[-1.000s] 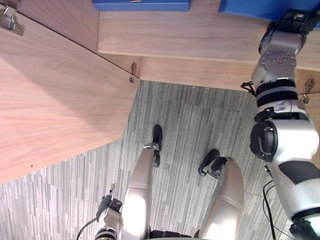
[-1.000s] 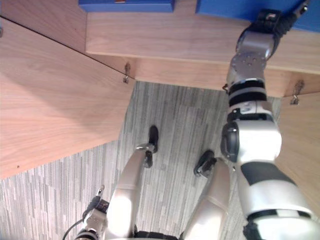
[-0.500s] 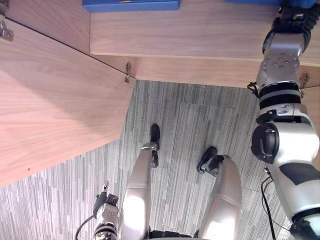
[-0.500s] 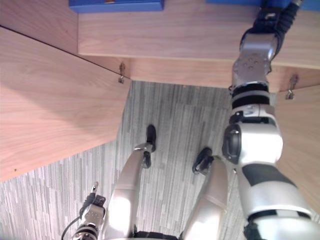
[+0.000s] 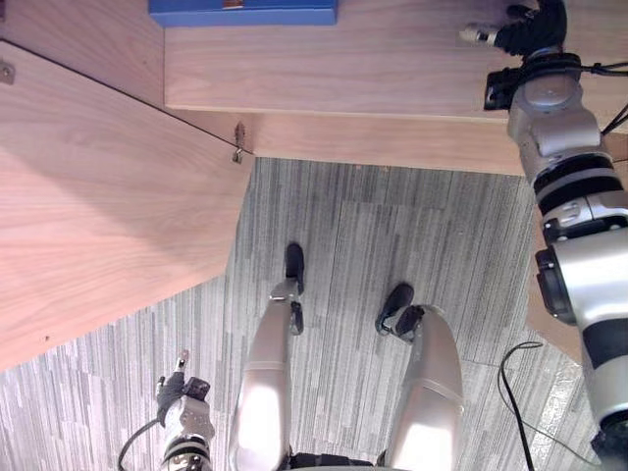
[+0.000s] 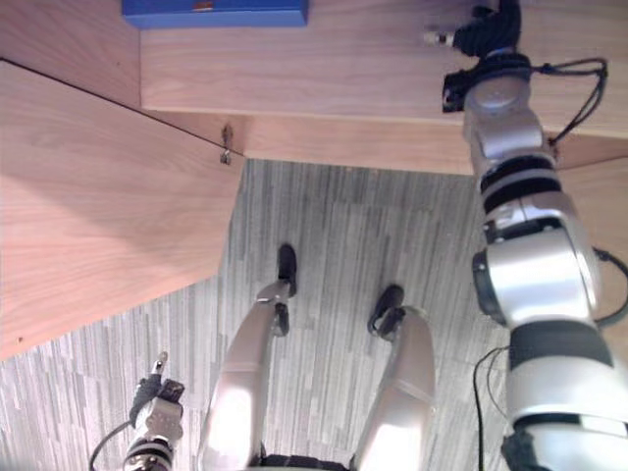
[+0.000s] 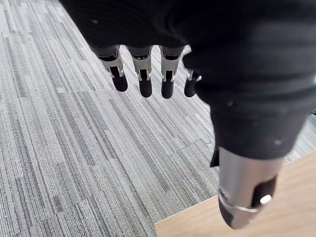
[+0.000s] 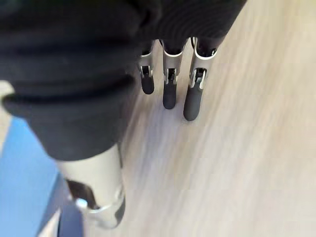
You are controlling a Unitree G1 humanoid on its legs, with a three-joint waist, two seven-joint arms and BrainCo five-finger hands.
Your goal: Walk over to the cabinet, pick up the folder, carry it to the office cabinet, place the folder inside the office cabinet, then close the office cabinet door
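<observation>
A blue folder lies on the wooden cabinet shelf at the far left. My right hand hovers over the shelf's right part with straight fingers and holds nothing. In the right wrist view its fingers point along bare wood, and a blue surface shows beside the thumb, apart from it. My left hand hangs low at my left side above the carpet, fingers straight and empty.
The cabinet's left door stands open and reaches out over the carpet, its hinge at the shelf's front edge. A strip of the right door shows behind my right arm. Grey striped carpet lies below.
My right hand has uncurled and drawn back off the blue folder at the upper right. The view has shifted, and that folder has slid past the top edge.
</observation>
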